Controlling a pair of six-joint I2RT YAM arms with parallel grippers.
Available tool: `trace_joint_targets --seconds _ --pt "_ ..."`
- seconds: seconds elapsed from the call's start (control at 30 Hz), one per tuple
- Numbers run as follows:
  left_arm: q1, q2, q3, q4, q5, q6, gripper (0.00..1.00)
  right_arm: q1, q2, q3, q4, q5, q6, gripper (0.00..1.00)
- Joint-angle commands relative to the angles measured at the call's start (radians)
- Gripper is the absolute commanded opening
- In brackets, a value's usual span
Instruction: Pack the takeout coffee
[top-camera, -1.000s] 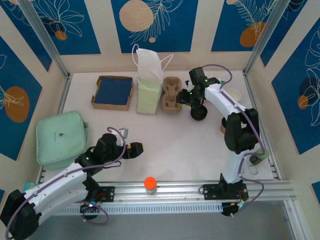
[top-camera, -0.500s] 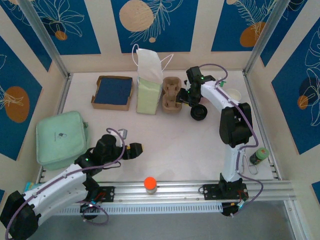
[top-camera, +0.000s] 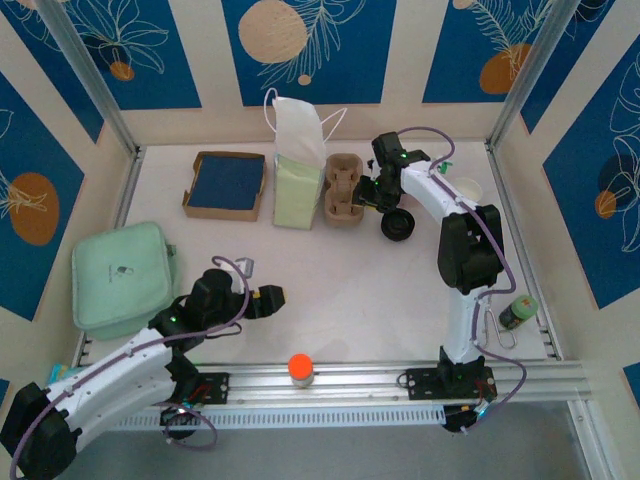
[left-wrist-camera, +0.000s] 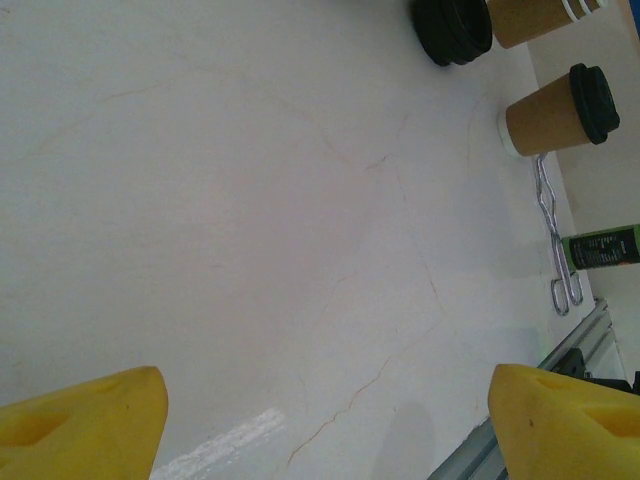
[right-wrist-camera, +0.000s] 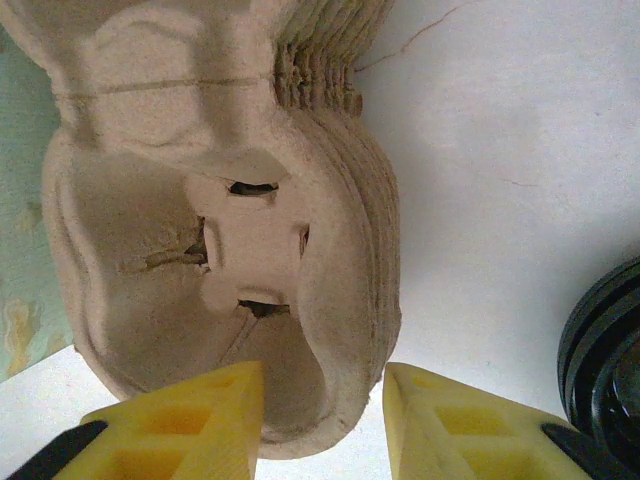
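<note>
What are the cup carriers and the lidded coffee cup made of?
Cup carriers: apparently molded paper pulp, matte tan, with rough fibrous surface and stacked layered edges. Lidded coffee cup: probably paper, smooth brown wall; black lid looks plastic.

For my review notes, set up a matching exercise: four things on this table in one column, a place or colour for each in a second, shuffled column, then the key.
Things
1. stack of cup carriers
2. stack of lids
3. zip pouch
4. small bottle

Descriptions
A. pale green, at the left edge of the table
B. black, just right of the carriers
C. green cap, near the right front edge
D. brown, beside the paper bag

Pairs: 1-D, 2-B, 3-A, 4-C
</note>
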Motion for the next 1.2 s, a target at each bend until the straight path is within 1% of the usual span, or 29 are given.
trace_joint_targets --seconds 0.0,0.27,0.5,0.7,1.17 --pt "0.014 -0.013 -0.004 -0.004 -0.011 0.012 0.84 0.010 0.023 0.021 -0.012 -0.016 0.001 0.36" --pt "0.015 -0.019 -0.003 -0.008 -0.013 0.011 0.83 0.011 0.029 0.024 -0.010 -0.021 0.003 0.37" --pt "0.014 -0.025 -0.007 -0.012 -0.014 0.011 0.83 0.011 0.035 0.018 -0.004 -0.019 0.010 0.36" --pt "0.016 -0.028 -0.009 -0.013 -0.014 0.010 0.83 0.012 0.039 0.018 0.000 -0.017 0.012 0.37" --pt "0.018 -0.027 -0.010 -0.010 -0.019 0.010 0.83 0.014 0.025 0.026 -0.011 -0.014 0.012 0.28"
